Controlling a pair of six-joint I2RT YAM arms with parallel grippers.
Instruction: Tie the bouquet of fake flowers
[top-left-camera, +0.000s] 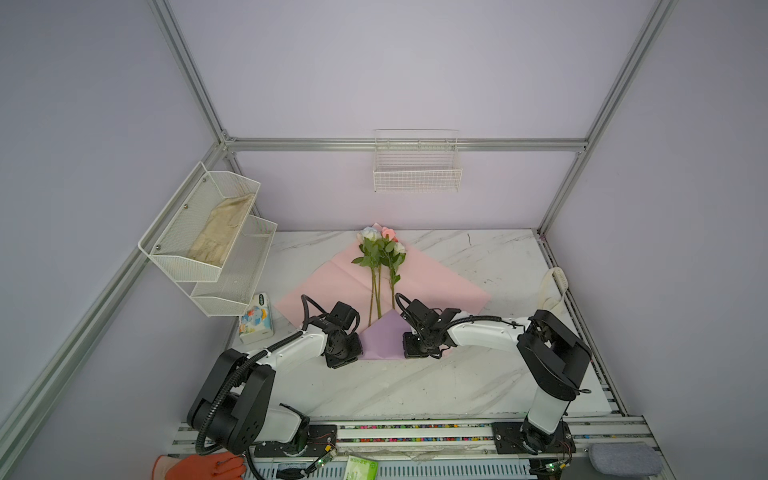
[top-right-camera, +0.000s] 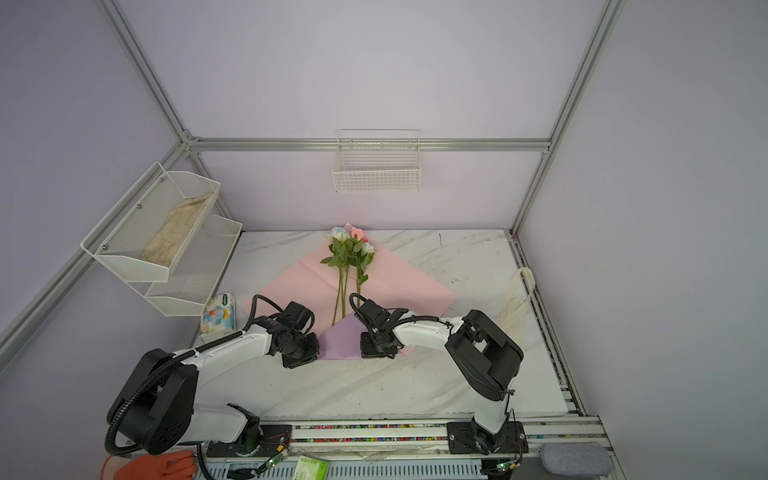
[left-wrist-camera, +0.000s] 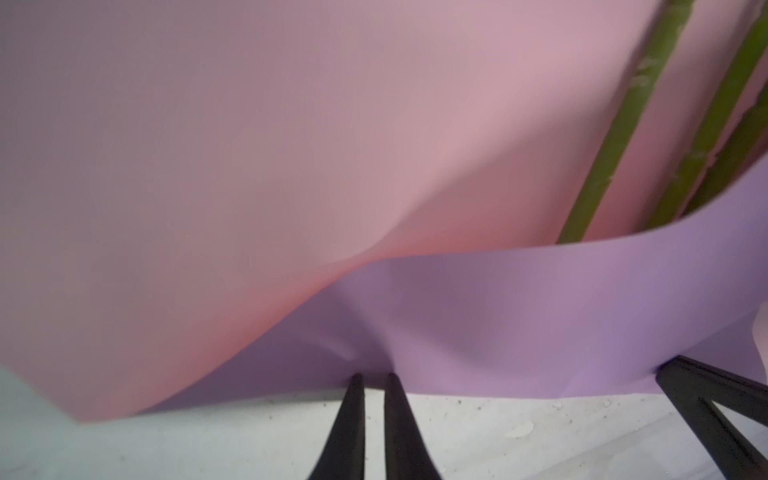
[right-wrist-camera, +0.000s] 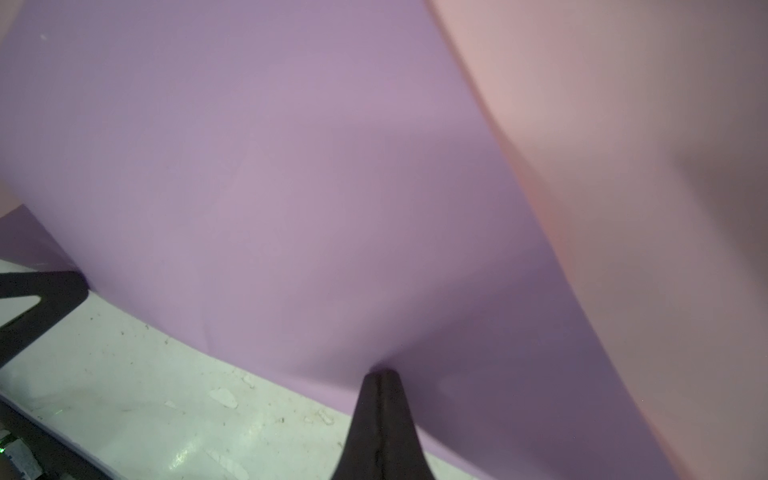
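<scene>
The bouquet of fake flowers (top-left-camera: 380, 259) lies in the middle of the desk (top-left-camera: 478, 257) on a pink paper (top-left-camera: 436, 286). Its green stems (top-left-camera: 377, 299) point at the arms. The paper's near corner is folded over the stem ends, lilac side up. Both arms reach low. The left hand (left-wrist-camera: 374, 376) is nearly closed at the fold. The right hand (right-wrist-camera: 380, 374) pinches the fold tight.

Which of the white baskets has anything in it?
The upper tier of the mesh rack on the left wall: a beige cloth lies in it. Its lower tier and the wire basket on the back wall show nothing inside.
</scene>
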